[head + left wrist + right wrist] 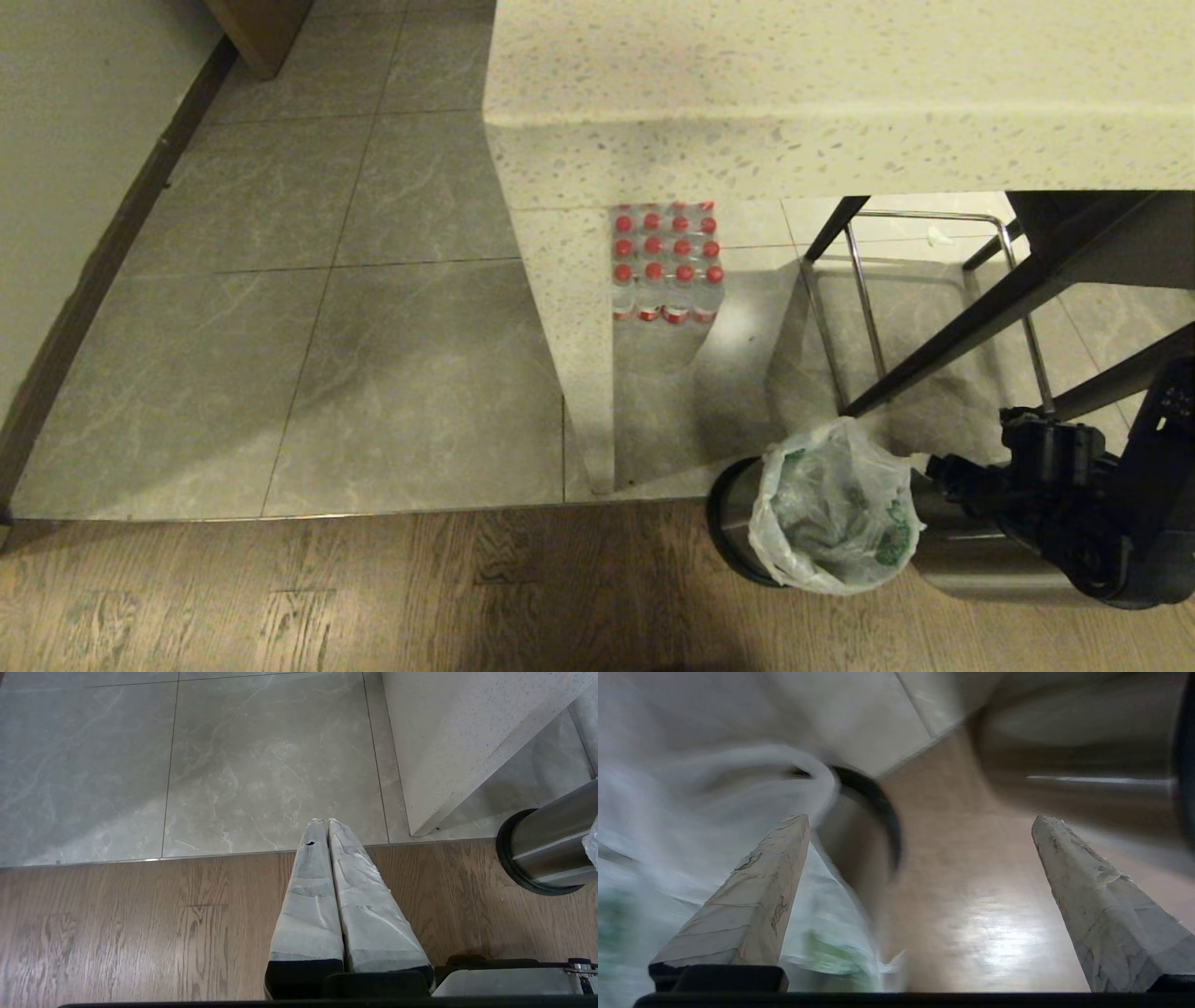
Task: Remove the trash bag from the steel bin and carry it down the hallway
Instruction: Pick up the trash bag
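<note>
The steel bin (733,518) stands on the wood floor beside a counter's foot, its black base ring toward the tiles. The trash bag (836,509), thin white plastic with green printing, lines the bin and puffs out over its rim. My right gripper (938,467) is just right of the bag's edge. In the right wrist view this gripper (920,819) is wide open: one finger (752,896) lies over the bag (714,812), with the bin's black rim (882,812) and bare floor between the fingers. My left gripper (327,821) hangs shut and empty over the floor, left of the bin (546,844).
A speckled stone counter (747,93) stands beside the bin. Under it sit a pack of red-capped bottles (667,261) and a metal-framed stool (934,308). A second steel cylinder (971,560) lies under my right arm. Grey hallway tiles (327,327) stretch to the left wall.
</note>
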You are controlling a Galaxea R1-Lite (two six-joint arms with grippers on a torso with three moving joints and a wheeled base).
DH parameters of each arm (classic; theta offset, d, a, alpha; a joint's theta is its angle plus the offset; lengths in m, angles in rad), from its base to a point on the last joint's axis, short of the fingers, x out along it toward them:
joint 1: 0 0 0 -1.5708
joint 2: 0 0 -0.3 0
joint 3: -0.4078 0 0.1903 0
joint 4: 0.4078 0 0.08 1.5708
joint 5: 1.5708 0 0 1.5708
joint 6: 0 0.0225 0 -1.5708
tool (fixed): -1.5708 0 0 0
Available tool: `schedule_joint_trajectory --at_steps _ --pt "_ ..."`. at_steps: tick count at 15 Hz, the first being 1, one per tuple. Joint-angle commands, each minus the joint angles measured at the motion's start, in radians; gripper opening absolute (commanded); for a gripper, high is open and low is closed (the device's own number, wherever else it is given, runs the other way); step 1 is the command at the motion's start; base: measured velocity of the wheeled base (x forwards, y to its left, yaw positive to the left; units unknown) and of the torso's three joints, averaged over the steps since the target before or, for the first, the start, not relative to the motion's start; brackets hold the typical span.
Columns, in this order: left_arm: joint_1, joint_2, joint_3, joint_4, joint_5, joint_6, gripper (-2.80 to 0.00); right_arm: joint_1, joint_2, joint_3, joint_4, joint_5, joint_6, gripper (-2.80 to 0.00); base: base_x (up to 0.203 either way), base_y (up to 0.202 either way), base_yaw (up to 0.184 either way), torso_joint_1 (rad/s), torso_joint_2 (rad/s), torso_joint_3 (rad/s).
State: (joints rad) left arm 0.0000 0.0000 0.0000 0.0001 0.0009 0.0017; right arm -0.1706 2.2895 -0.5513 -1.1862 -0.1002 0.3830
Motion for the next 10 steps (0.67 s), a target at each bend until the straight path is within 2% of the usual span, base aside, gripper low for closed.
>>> schedule_joint_trajectory --at_steps 1,3,5,7,8,10 --pt "0.000 0.000 0.001 0.000 0.001 0.000 -2.80 0.000 -0.034 0.002 -0.008 0.035 0.061 0.00 0.000 0.000 0.000 0.000 0.00 0.000" --pt "0.000 0.000 0.000 0.000 0.001 0.000 -2.80 0.000 -0.078 0.014 0.005 0.123 0.160 0.00 0.000 0.000 0.000 0.000 0.00 0.000" --pt "0.000 0.000 0.001 0.000 0.001 0.000 -2.80 -0.001 -0.104 0.012 0.071 0.215 0.208 0.00 0.000 0.000 0.000 0.000 0.00 0.000" --pt "0.000 0.000 0.000 0.000 0.001 0.000 -2.80 -0.003 -0.128 -0.004 0.170 0.251 0.190 0.00 0.000 0.000 0.000 0.000 0.00 0.000" --pt "0.000 0.000 0.000 0.000 0.001 0.000 -2.80 -0.005 -0.131 -0.026 0.206 0.268 0.156 0.00 0.000 0.000 0.000 0.000 0.00 0.000" --pt "0.000 0.000 0.000 0.000 0.001 0.000 -2.80 -0.006 -0.138 -0.028 0.227 0.281 0.034 0.00 0.000 0.000 0.000 0.000 0.00 0.000"
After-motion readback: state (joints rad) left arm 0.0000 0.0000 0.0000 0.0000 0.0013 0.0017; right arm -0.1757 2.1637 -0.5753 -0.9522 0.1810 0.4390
